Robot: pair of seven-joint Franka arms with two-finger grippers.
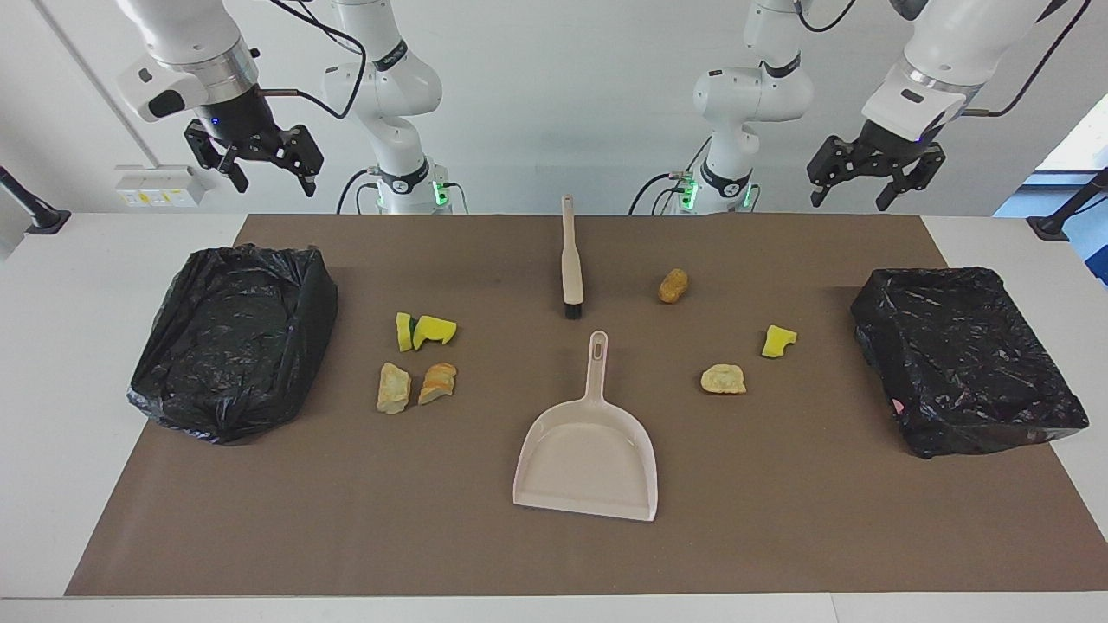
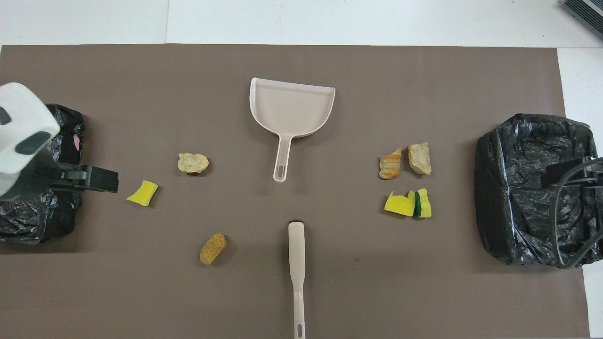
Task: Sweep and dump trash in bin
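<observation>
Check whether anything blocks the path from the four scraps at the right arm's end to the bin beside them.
Nothing visible does. Bare mat lies between the four scraps and the bag-lined bin. The brush and dustpan lie mid-table, away from that path.

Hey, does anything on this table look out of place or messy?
Only the trash: seven scraps lie loose on the brown mat, four toward the right arm's end, three toward the left arm's. The beige dustpan, beige brush and both black-lined bins look orderly.
</observation>
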